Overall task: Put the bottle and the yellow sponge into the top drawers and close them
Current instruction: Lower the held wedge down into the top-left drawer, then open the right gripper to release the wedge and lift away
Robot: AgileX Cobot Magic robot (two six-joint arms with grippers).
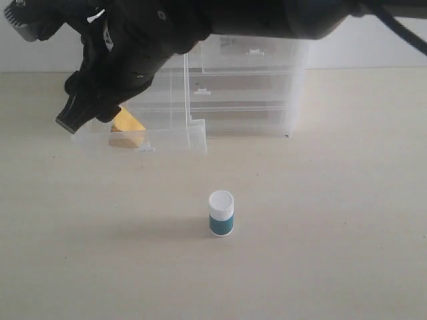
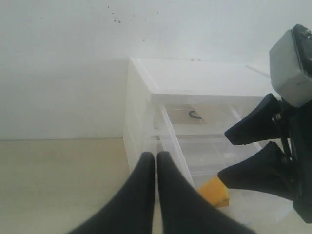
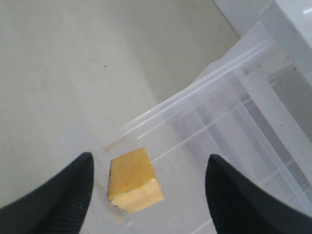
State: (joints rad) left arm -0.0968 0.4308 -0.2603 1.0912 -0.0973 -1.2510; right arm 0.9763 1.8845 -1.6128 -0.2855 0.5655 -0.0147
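The yellow sponge (image 1: 127,130) lies inside the pulled-out left top drawer (image 1: 170,139). My right gripper (image 1: 90,119) has reached across and hangs open just above it; in the right wrist view the sponge (image 3: 132,178) sits loose between the spread fingers (image 3: 63,195), touching neither. The bottle (image 1: 221,213) stands upright on the table, well in front of the cabinet. My left gripper (image 2: 156,157) is shut on nothing, well away from the drawer, facing the cabinet. From there I also see the sponge (image 2: 214,191) and the right gripper (image 2: 251,148). The right top drawer (image 1: 253,53) is shut.
The translucent cabinet (image 1: 267,100) stands at the back of the beige table (image 1: 333,233), with full-width drawers below the top row. A white wall (image 2: 73,73) rises behind. The right arm (image 1: 220,17) spans the top of the exterior view.
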